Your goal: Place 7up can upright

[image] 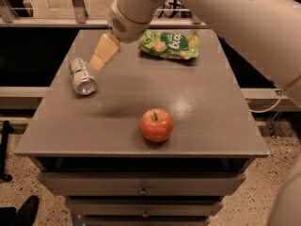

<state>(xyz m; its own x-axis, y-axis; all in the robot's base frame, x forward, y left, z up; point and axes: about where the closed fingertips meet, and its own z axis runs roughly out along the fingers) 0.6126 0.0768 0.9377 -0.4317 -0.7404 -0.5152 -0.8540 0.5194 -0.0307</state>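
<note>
Light: dim, warm, overhead
Glare: soft sheen on table (188, 97), toward 3 o'clock
Shadow: faint, beneath gripper (99, 59) at 10 o'clock

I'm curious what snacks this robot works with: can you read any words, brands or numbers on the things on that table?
snack bag: large white lettering on green, too blurred to read.
can, lying on its side: green markings, nothing legible.
apple: no text.
gripper, just beyond the can's far end: no label visible.
</note>
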